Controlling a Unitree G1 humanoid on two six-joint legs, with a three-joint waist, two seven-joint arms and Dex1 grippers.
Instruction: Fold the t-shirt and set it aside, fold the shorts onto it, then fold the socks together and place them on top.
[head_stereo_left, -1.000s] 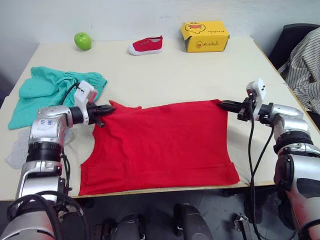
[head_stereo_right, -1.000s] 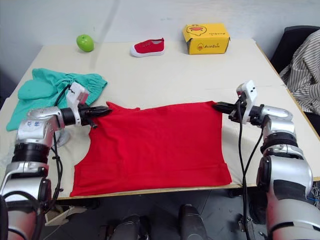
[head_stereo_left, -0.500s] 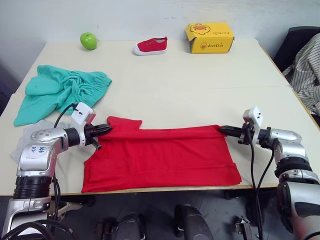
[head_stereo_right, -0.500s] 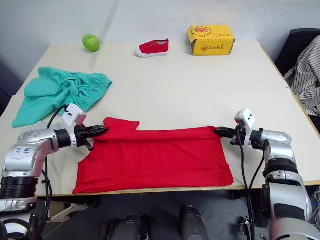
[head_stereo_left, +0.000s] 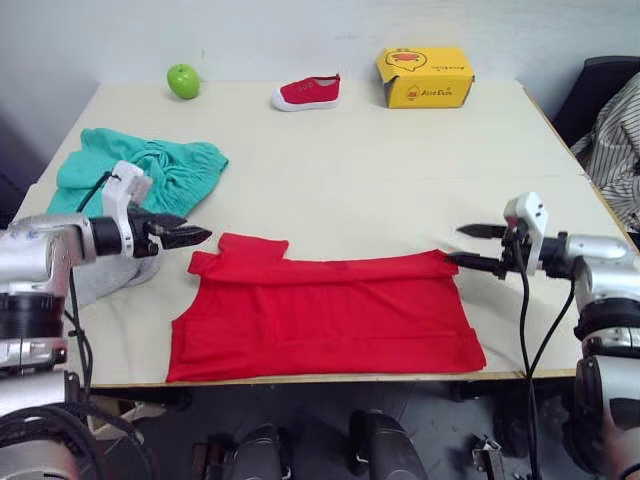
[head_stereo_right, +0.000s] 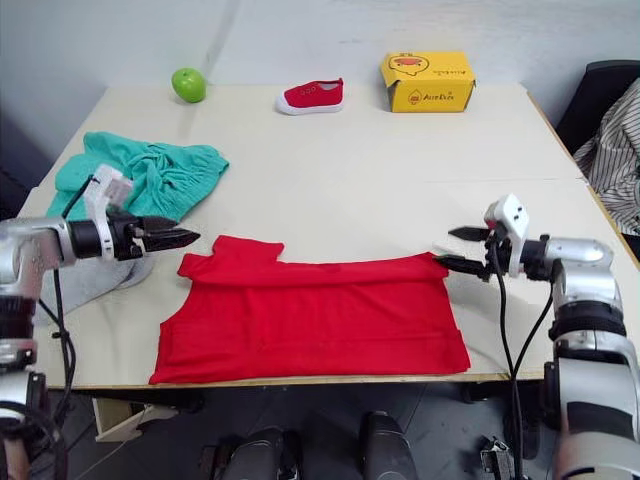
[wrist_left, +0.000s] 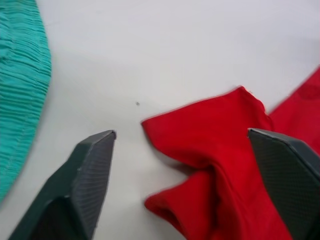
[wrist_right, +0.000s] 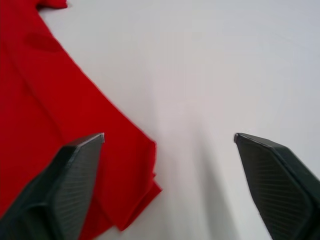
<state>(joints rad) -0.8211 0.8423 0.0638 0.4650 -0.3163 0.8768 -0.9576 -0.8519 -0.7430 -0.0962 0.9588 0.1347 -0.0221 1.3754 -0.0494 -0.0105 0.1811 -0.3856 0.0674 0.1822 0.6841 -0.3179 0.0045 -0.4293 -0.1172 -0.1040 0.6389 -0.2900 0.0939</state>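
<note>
**Left eye view: t-shirt folded once, both grippers off the cloth**

The t-shirt (head_stereo_left: 325, 315) lies folded in a low band across the lower centre of the table (head_stereo_left: 380, 160). The left gripper (head_stereo_left: 190, 237), fingers spread wide, hovers just beside the shirt's upper-left corner. The right gripper (head_stereo_left: 470, 246), also wide, holds nothing at the shirt's upper-right corner. The shorts (head_stereo_left: 140, 172) lie bunched at upper left; apple (head_stereo_left: 183, 80), shoe (head_stereo_left: 306, 92) and box (head_stereo_left: 425, 76) line the top edge.

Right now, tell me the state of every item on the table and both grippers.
t-shirt: folded in half, lying flat, released
shorts: crumpled, unfolded
left gripper: open, beside the t-shirt's corner
right gripper: open
yellow box: closed
small red shoe: upright
green apple: whole
</note>
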